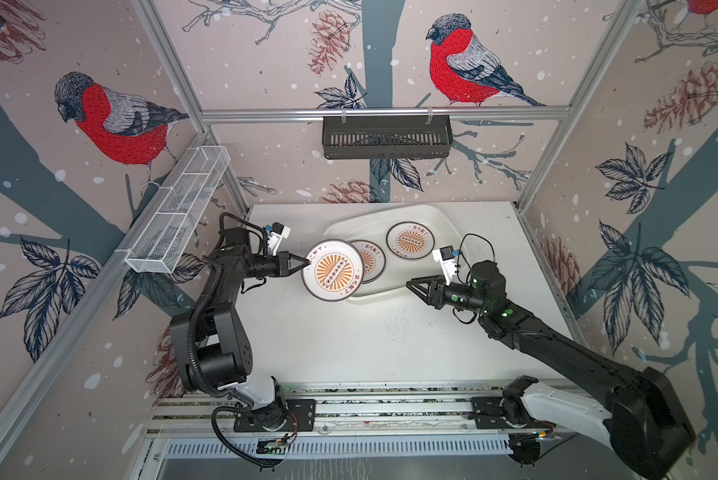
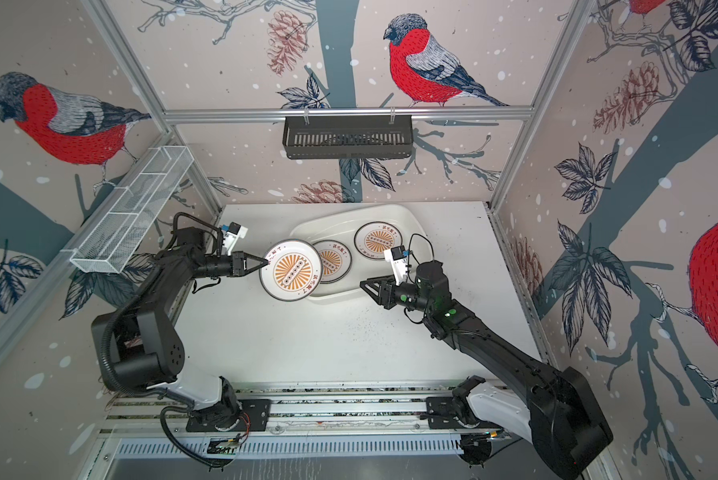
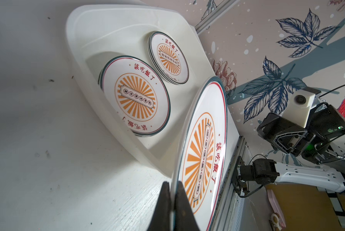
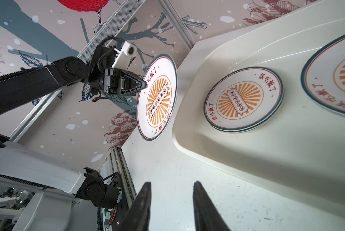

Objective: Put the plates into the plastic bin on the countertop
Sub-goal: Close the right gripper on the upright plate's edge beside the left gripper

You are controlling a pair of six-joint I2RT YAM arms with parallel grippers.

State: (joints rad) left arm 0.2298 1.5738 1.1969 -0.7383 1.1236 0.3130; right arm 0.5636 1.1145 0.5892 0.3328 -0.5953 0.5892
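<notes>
A plate [image 1: 333, 270] with an orange sunburst centre is held tilted at the left end of the plastic bin [image 1: 428, 214], pinched by its rim between the closed fingers of the left gripper [image 1: 307, 263]. Inside the bin two low stacks of like plates are seen (red lettering rings each face): one stack [image 1: 373, 261] nearest that end, another stack [image 1: 411, 240] farther in. The right gripper [image 4: 172, 183] is poised just outside the bin's near rim, fingers parted with nothing between them, above the speckled countertop [image 1: 349, 340].
</notes>
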